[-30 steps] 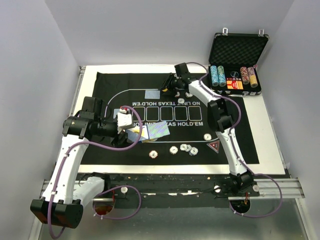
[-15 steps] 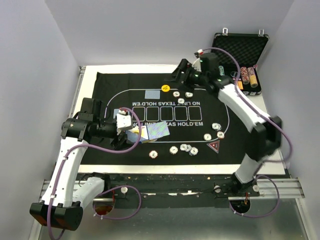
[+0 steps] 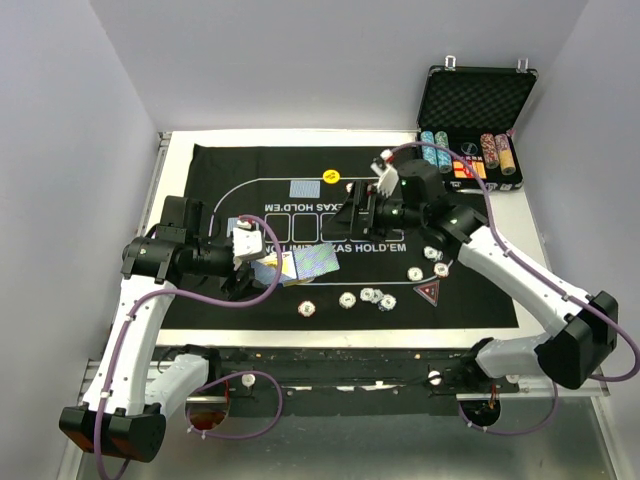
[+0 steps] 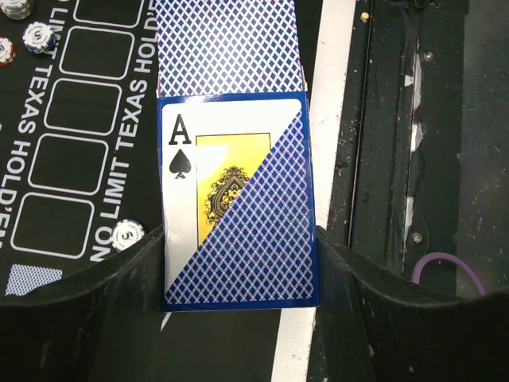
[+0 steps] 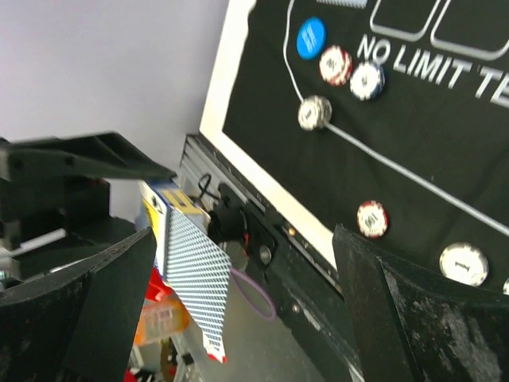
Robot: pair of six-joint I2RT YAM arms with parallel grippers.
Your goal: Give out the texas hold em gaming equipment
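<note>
Several chips [image 3: 369, 295] are already out along the near edge of the mat [image 3: 230, 165], with the red triangular marker [image 3: 428, 292] beside them. A few more sit toward the right side, and the far seat has one card [image 3: 303, 188] plus the yellow button [image 3: 331, 176]. Left to do, I'd say: chip stacks [image 3: 436, 152] are still racked in the case [image 3: 478, 95], and the centre boxes I can see are bare. Left hand [image 4: 238, 255] is clamped on the deck [image 4: 262, 215], ace of spades half showing, held just above the mat's near-left part. Right hand [image 3: 362, 208] is spread wide with nothing in it, over mid-mat, pointing toward the deck. Versus a second ago: right hand was at the far seat, covering the button spot. It has pulled back to centre and opened up. Left arm and deck unchanged.
</note>
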